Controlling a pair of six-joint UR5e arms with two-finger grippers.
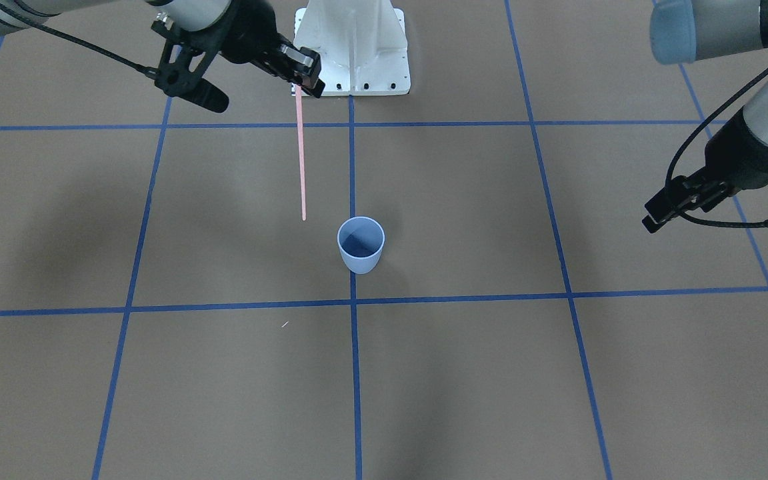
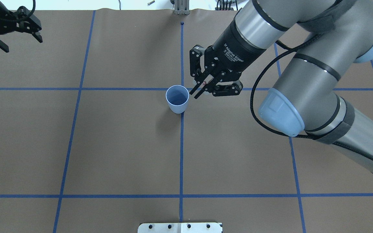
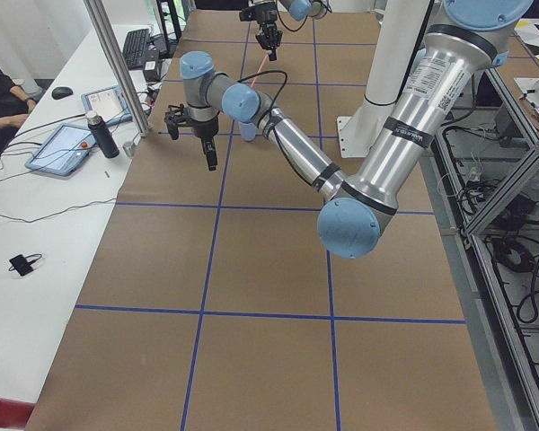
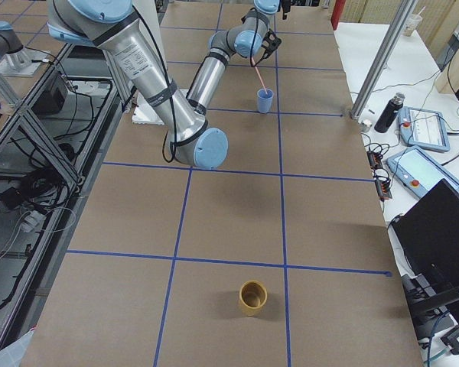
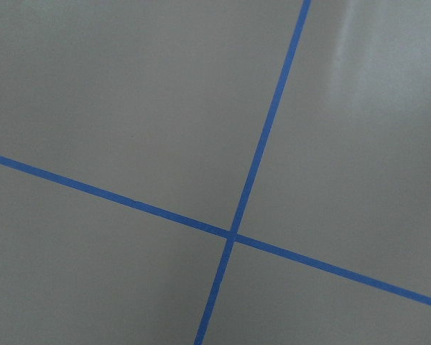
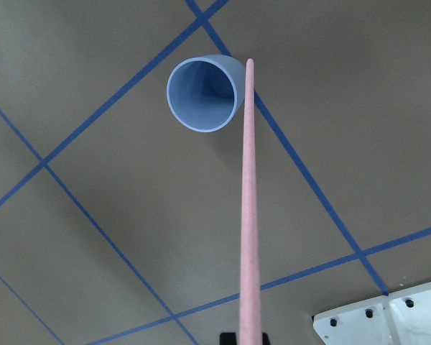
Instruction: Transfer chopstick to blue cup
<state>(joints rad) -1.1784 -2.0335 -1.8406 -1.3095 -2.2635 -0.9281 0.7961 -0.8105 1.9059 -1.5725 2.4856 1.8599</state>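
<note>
The pale pink chopstick (image 1: 301, 160) hangs nearly straight down from my right gripper (image 1: 304, 80), which is shut on its top end. The blue cup (image 1: 361, 245) stands upright on the table, on a blue tape line. The stick's lower tip is beside the cup, outside its rim. In the right wrist view the chopstick (image 6: 247, 201) ends just right of the cup's (image 6: 205, 93) rim. From overhead the right gripper (image 2: 202, 87) is just right of the cup (image 2: 177, 98). My left gripper (image 2: 23, 43) is open and empty at the far left.
The robot's white base plate (image 1: 352, 47) is behind the cup. A tan cup (image 4: 252, 297) stands far off towards the table's right end. Blue tape lines (image 5: 233, 233) grid the brown table. A desk with tablets and a bottle (image 3: 99, 135) borders the far side.
</note>
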